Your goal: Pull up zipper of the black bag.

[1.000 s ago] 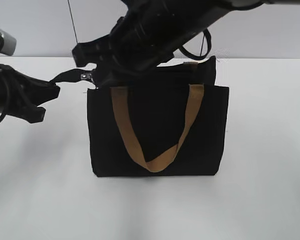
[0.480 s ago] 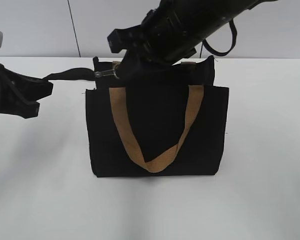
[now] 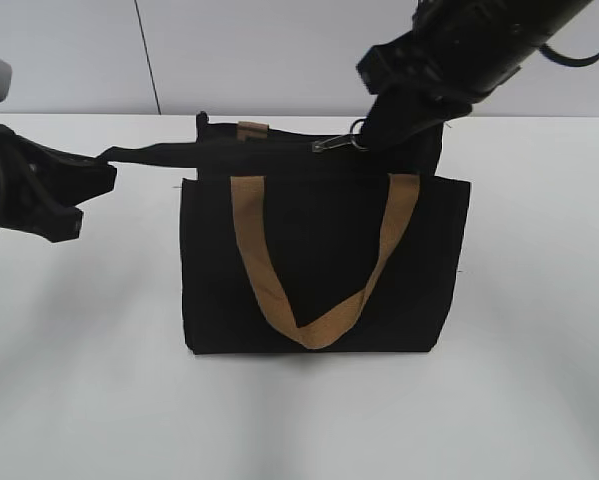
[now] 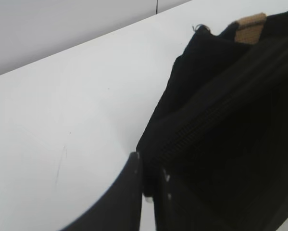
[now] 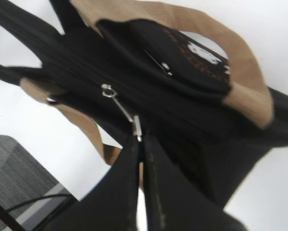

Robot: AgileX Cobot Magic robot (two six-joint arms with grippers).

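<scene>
The black bag (image 3: 319, 260) stands upright on the white table, tan handle (image 3: 314, 325) hanging down its front. Its zipper (image 3: 269, 152) runs along the top edge. My right gripper (image 3: 371, 135) is shut on the silver pull tab (image 3: 337, 143), near the bag's right end; in the right wrist view the jaws (image 5: 140, 140) pinch the pull tab (image 5: 122, 109). My left gripper (image 3: 107, 165) is shut on the black fabric tail (image 3: 149, 153) at the zipper's left end and holds it taut; the left wrist view shows the jaws (image 4: 148, 180) closed on that bag fabric (image 4: 220, 125).
The white table (image 3: 79, 350) runs all round the bag. A pale wall with a dark vertical seam (image 3: 147, 55) stands behind. In the right wrist view the table edge and grey floor (image 5: 14, 163) show at lower left.
My right gripper has moved to the right along the bag's top with the pull tab, from near the left end to near the right end. The left gripper has held the fabric tail still.
</scene>
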